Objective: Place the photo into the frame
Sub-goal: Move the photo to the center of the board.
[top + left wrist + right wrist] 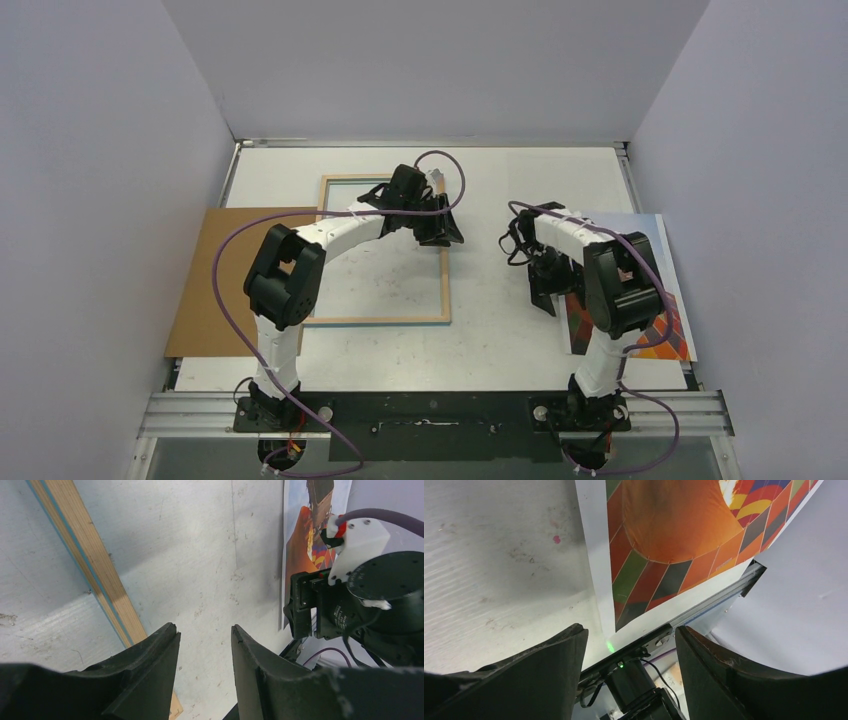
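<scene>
Orange balloon paper photo (664,525), right: likely light, floppy, flat; pinch its white left edge. Thin wooden rectangular frame (446,290) left. Empty: right gripper (631,632) wide, left gripper (204,630) narrower.

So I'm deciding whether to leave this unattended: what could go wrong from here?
The photo lies flat on the table beside the right wall, and the right gripper is open above its near corner. Pinching a flat print could crease it or slide it towards the table's edge. The left gripper, open and empty, hangs close to the right rail of the frame, so a careless move might knock it askew.
</scene>
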`<state>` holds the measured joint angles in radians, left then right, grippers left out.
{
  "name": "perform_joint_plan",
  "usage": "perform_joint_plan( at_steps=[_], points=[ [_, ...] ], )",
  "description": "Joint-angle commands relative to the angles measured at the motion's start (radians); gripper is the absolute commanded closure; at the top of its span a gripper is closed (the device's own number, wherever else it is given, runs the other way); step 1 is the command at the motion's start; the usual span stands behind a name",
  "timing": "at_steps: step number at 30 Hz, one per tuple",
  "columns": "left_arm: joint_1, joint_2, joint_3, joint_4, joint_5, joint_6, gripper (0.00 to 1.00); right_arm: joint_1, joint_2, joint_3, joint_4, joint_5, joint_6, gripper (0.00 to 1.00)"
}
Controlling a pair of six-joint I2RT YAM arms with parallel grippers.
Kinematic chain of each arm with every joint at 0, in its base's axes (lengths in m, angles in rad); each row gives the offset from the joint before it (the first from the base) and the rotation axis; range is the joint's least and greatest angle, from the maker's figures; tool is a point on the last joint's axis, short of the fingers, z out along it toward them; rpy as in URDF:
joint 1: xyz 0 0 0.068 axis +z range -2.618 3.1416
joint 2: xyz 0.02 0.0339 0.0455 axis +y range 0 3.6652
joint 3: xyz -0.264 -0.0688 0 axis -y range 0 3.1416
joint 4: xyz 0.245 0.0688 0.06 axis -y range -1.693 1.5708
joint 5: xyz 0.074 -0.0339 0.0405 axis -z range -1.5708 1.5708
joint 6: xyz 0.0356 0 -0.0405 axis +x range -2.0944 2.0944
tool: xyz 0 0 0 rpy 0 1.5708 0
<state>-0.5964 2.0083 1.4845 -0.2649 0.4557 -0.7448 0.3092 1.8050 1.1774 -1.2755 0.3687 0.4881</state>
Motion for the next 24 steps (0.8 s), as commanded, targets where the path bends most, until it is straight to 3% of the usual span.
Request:
perform_joint_plan(
  at_steps=[1,6,18,21,24],
  points=[
    [0.007,-0.031,0.034,0.023,0.010,0.024,0.59,0.015,0.042,-0.018,-0.025,0.024,0.002,0.35],
    [0.015,-0.025,0.040,0.015,0.008,0.027,0.59,0.026,0.095,-0.045,-0.022,0.017,0.010,0.37],
    [0.039,-0.023,0.051,0.000,0.016,0.031,0.59,0.030,0.202,-0.043,-0.054,0.225,0.105,0.49],
    [0.046,-0.025,0.054,0.000,0.018,0.031,0.59,0.031,0.208,-0.024,-0.057,0.288,0.129,0.55],
    [0.051,-0.028,0.053,-0.001,0.020,0.030,0.59,0.037,0.209,0.003,-0.058,0.314,0.138,0.68]
  ],
)
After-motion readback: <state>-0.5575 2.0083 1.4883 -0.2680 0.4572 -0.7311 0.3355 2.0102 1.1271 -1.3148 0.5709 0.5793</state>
